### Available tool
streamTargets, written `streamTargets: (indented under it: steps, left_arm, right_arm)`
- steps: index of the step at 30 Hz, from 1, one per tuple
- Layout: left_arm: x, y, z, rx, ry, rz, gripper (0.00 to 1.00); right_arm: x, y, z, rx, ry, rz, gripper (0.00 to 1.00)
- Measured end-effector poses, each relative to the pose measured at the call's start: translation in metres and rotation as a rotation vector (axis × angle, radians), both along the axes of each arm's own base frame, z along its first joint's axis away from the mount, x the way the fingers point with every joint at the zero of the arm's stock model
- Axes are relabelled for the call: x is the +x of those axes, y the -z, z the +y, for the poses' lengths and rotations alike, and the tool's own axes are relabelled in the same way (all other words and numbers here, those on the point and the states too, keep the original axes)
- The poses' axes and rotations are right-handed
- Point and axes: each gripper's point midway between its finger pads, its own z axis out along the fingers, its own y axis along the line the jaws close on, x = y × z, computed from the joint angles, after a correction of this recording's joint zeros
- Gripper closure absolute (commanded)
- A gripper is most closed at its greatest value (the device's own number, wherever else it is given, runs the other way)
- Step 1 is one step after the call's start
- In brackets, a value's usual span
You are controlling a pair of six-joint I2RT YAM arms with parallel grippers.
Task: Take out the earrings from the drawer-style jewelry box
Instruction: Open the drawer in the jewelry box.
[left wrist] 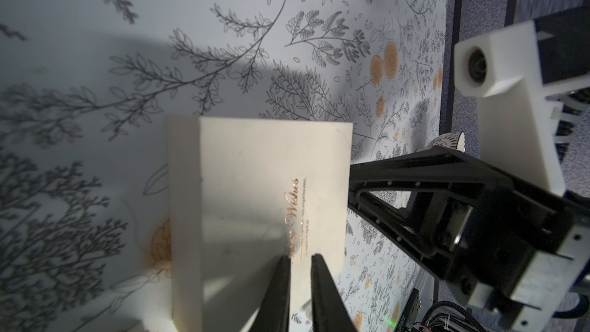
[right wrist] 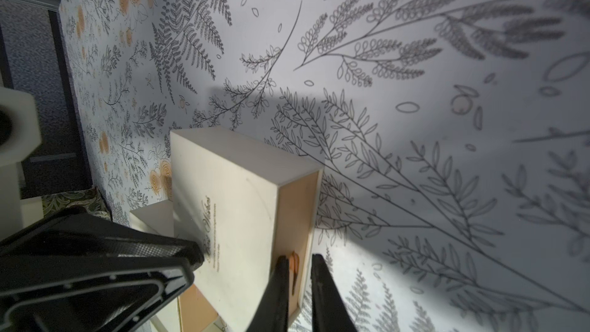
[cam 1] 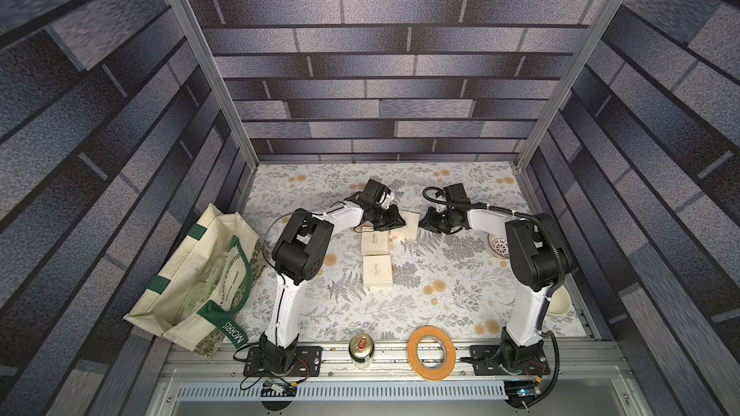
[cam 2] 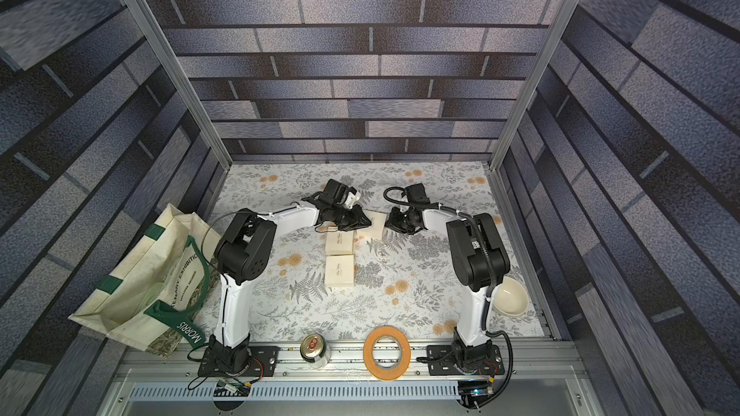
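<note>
Jewelry box (cam 1: 409,221) between two end effectors on the floral table (cam 1: 320,178).

We read gold script "Wishes" on its smooth cream lid, the word before it blurred. We also read "MORRIS" on the green strap of the canvas tote bag (cam 1: 192,274), well behind the left end effector (left wrist: 300,258) and out beside its arm. That end effector hangs over the lid with its fingers (left wrist: 281,282) a slit apart, gripping nothing. The right end effector (right wrist: 300,261) meets the sleeve's open end, where the tan drawer front (right wrist: 300,212) sits pushed in. Its black fingers (right wrist: 322,282) straddle the orange pull tab (right wrist: 295,258); we cannot tell whether they pinch it. The earrings are hidden from us. Two more square cream boxes (cam 1: 375,242) lie just behind the left end effector, toward its arm's base. Beyond both end effectors, the printed table runs free to the back wall.
</note>
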Motion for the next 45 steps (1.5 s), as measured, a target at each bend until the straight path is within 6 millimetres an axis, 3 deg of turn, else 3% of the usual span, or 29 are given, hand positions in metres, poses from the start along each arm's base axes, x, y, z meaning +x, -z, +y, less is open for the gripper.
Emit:
streamTargets:
  steps: [45]
  left_arm:
    - [0.0001, 0.0008, 0.0011, -0.014, -0.011, 0.006, 0.84]
  right_arm:
    - [-0.0028, 0.0039, -0.0019, 0.023, 0.016, 0.019, 1.0]
